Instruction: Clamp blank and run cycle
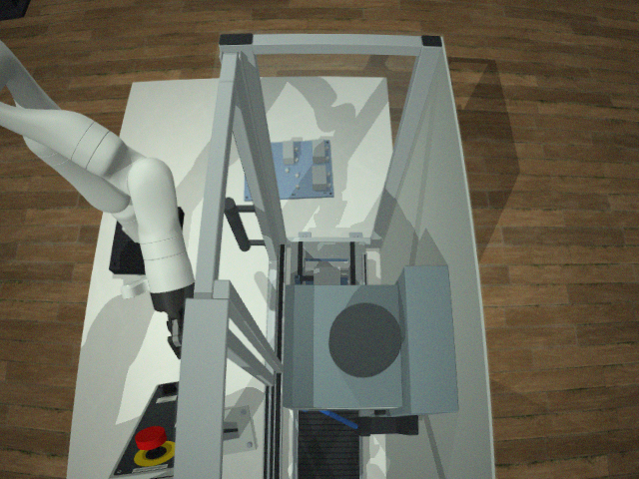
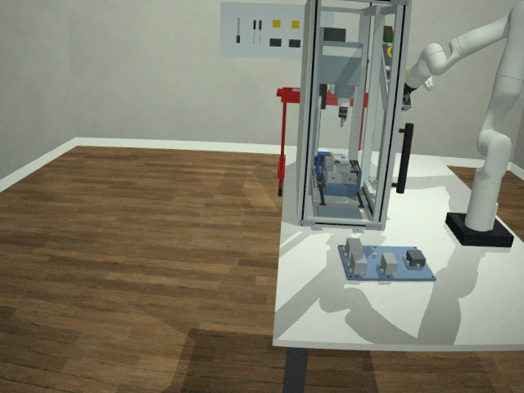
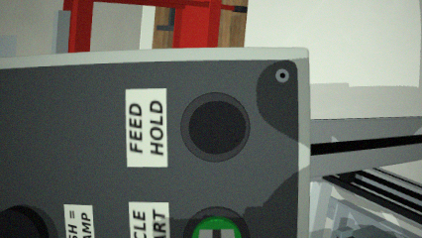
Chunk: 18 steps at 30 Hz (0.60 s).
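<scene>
My gripper is shut and empty. It hangs beside the guard, just in front of the control column's dark panel. The wrist view shows the green CYCLE START button at the bottom edge, the dark FEED HOLD button above it, and the black VISE AIR knob at the lower left. My fingertips are out of the wrist view. A grey block sits in the blue vise inside the guard. The dark setting master and three blanks stand on the blue plate.
The guard's tall grey frame stands close to my gripper's right. The black door handle sticks out from its side. A red emergency stop tops the column. The machine head covers part of the vise. A red stand is behind the guard.
</scene>
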Each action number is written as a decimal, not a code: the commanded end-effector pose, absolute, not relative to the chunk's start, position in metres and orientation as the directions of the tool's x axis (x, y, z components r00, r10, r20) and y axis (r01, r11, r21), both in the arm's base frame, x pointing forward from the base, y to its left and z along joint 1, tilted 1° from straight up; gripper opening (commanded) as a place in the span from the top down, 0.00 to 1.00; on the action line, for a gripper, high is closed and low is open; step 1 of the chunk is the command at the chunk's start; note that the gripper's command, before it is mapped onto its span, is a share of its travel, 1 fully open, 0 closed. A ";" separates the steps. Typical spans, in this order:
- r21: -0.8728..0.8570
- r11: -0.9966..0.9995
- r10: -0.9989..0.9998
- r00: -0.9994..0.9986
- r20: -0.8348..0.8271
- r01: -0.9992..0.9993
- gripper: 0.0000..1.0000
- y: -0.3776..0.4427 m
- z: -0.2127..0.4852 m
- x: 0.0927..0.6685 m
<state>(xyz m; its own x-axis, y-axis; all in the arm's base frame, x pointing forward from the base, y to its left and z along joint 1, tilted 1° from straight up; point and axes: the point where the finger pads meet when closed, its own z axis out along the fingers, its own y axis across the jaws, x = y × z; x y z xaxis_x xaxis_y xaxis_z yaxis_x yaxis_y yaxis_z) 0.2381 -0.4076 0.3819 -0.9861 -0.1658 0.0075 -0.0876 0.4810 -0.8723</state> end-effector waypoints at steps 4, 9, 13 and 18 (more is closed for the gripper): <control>-0.873 0.480 -0.166 -0.986 0.007 -0.087 0.90 -0.408 0.382 0.238; -0.873 0.480 -0.166 -0.986 0.007 -0.087 0.90 -0.409 0.382 0.238; -0.873 0.480 -0.166 -0.986 0.007 -0.087 0.90 -0.411 0.380 0.239; -0.873 0.480 -0.166 -0.986 0.007 -0.087 0.90 -0.411 0.380 0.239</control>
